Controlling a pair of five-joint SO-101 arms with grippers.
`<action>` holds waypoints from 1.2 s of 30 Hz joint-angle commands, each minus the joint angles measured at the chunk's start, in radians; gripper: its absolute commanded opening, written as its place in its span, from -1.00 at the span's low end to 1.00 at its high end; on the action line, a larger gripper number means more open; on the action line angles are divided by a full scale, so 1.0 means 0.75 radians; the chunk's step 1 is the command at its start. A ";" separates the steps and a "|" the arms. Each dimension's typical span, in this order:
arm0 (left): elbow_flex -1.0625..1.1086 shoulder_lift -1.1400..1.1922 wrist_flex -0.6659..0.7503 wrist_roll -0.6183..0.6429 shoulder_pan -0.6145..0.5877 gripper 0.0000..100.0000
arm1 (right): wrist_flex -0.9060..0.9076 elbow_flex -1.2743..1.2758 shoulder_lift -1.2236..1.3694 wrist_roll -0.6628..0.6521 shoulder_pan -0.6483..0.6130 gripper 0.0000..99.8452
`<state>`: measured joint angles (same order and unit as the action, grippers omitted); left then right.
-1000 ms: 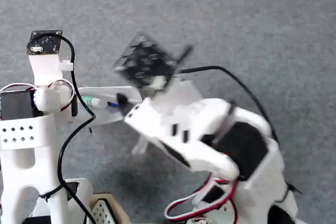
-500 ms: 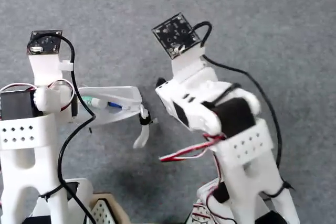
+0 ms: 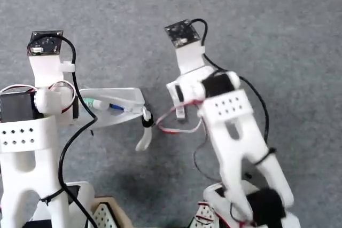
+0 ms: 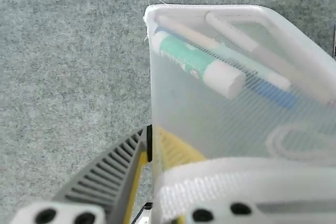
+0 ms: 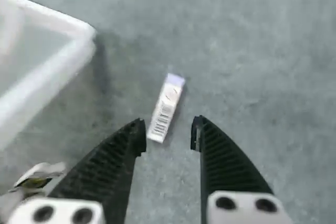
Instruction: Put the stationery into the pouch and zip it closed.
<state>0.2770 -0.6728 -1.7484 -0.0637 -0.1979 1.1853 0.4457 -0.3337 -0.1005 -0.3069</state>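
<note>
Evidently the step in hand is fetching a loose piece. The right gripper hangs empty, jaws wide apart, over a small white bar (an eraser, perhaps) lying on the grey worktop near the pouch. Next it should drop, pinch the bar across its narrow sides and carry it to the pouch mouth. The left wrist view adds the left gripper clamped on the pouch wall, with a glue stick and pens inside.
</note>
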 commanded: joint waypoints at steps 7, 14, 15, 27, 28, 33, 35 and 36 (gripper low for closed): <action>-0.001 -0.004 -0.014 0.008 -0.024 -0.94 | 0.131 -0.341 0.406 0.143 0.016 -0.70; -0.001 -0.004 -0.014 0.008 -0.024 -0.94 | 0.219 -0.564 0.709 0.196 0.016 -0.70; -0.001 -0.004 -0.014 0.008 -0.024 -0.94 | 0.229 -0.596 0.744 0.205 0.016 -0.70; 0.001 -0.004 -0.014 0.004 -0.024 -0.94 | 0.233 -0.793 1.042 0.205 0.025 -0.70; 0.001 -0.004 -0.014 0.004 -0.024 -0.94 | 0.229 -0.793 1.055 0.205 0.025 -0.70; 0.001 -0.004 -0.012 0.004 -0.024 -0.94 | 0.213 -0.793 1.093 0.205 0.025 -0.70; 0.001 -0.004 -0.012 0.004 -0.024 -0.94 | 0.203 -0.797 1.106 0.205 0.027 -0.70; 0.001 -0.004 -0.012 0.004 -0.024 -0.94 | 0.196 -0.803 1.112 0.205 0.027 -0.70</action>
<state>0.2770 -0.6728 -1.7484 -0.0637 -0.1979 1.3479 -0.1020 0.5025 0.0437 -0.3053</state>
